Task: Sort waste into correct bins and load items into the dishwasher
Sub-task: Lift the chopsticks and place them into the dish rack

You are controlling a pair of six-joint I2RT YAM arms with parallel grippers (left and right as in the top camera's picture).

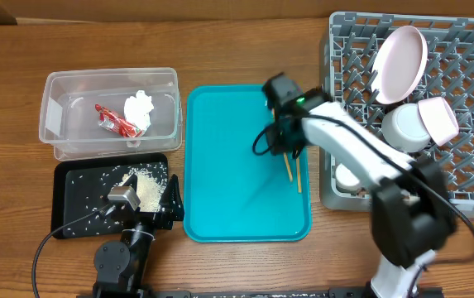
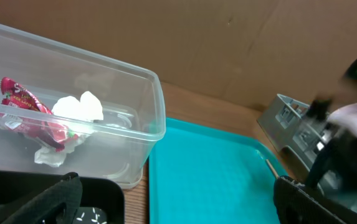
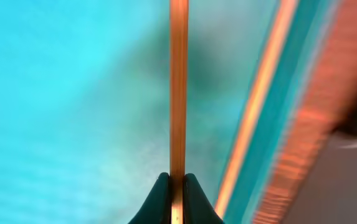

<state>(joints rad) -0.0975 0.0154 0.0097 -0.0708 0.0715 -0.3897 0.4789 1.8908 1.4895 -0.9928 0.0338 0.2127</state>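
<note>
Chopstick (image 3: 178, 93), thin, wooden: pinched between the tips of the right gripper (image 3: 177, 182), whose jaws are closed down to the width of the stick. Overhead, this gripper (image 1: 285, 147) sits centre-right of the frame, over the right part of the teal tray (image 1: 228, 165).

Second chopstick (image 3: 262, 99): lying loose on the tray just beside the held one, close to the tray's right rim. Not gripped.

Left gripper (image 1: 169, 204): lower left of the frame, at the right edge of the black tray (image 1: 75, 211). Fingers spread wide, nothing between them.

Dish rack (image 1: 468, 83): upper right. Already carries a large plate (image 1: 400, 62) and a cup (image 1: 406, 128).

Clear tub (image 1: 55, 83): upper left. Holds the red wrapper (image 1: 114, 120) and the tissue (image 1: 139, 108). Rice grains (image 1: 141, 182) lie scattered in the black tray.

Hazards, as judged:
- Hold is a narrow pinch on a smooth, slender stick; it may pivot or slide out on the lift, most likely if the grip sits far from the middle.
- Stick hangs long beyond the fingers; its free end may catch the tray rim or the rack's near wall in transit.
- Rack lattice is open; a stick released flat or at an angle may drop through or lodge between pegs.
- Loose chopstick lies close enough to be nudged against the rim, making its own pickup harder.
</note>
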